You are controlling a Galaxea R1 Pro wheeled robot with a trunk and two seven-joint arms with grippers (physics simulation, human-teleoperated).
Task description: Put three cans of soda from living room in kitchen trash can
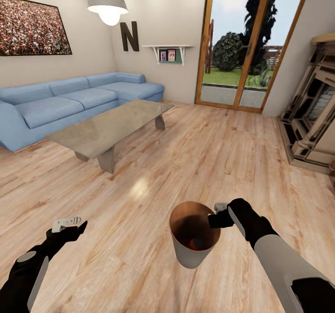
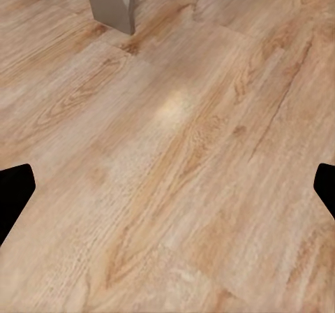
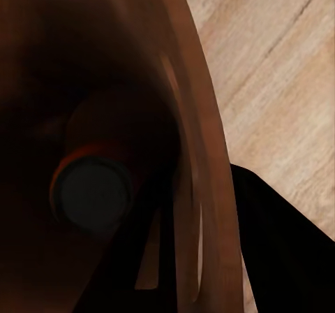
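Right gripper [image 1: 215, 214]: nearest the head camera with its black-and-white arm; it sits at the rim of the trash can, one finger inside the wall and one outside, closed on the rim.
Right fingers [image 3: 279, 250]: in the right wrist view a black finger lies against the outside of the can's wall; the rim runs between the fingers.
Trash can [image 1: 186, 255]: pale grey-white outside, copper-brown inside, upright, held just above or on the wooden floor [image 1: 209, 154]; I cannot tell which.
Soda can [image 3: 91, 191]: orange with a dark round top, lying at the bottom of the trash can; seen in the head view as a reddish patch. Whether other cans lie with it is too dark to tell.
Left gripper [image 1: 70, 223]: hangs low over the floor, well apart from the trash can, fingers spread wide with nothing between them.
Left fingers [image 2: 14, 194]: black tips at both edges of the left wrist view, bare floorboards between.
Worktop [image 1: 109, 126]: glass coffee table, standing between the robot and the sofa.
Sofa [image 1: 70, 101]: light blue corner piece along the wall.
Glass doors [image 1: 246, 43]: at the far wall, garden beyond.
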